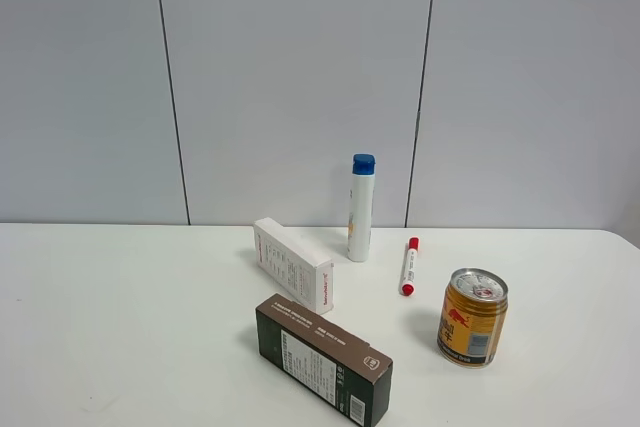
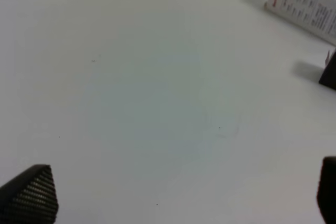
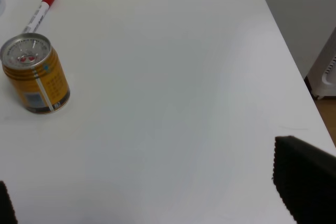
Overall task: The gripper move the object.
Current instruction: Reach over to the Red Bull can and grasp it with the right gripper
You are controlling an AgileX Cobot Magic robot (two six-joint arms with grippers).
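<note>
The gold-yellow can (image 1: 472,317) with a red bull logo and silver pull-tab top stands upright on the white table at the right front. It also shows in the right wrist view (image 3: 35,74), well away from my right gripper (image 3: 152,192), which is open and empty with its jaws wide apart. My left gripper (image 2: 178,192) is open and empty over bare table; the can is out of its view. Neither arm shows in the exterior view.
A white carton (image 1: 292,264) and a dark brown box (image 1: 322,359) lie mid-table. A tall white bottle with a blue cap (image 1: 361,207) stands at the back. A red-capped marker (image 1: 409,267) lies beside it. The table's right edge (image 3: 294,61) is far from the can.
</note>
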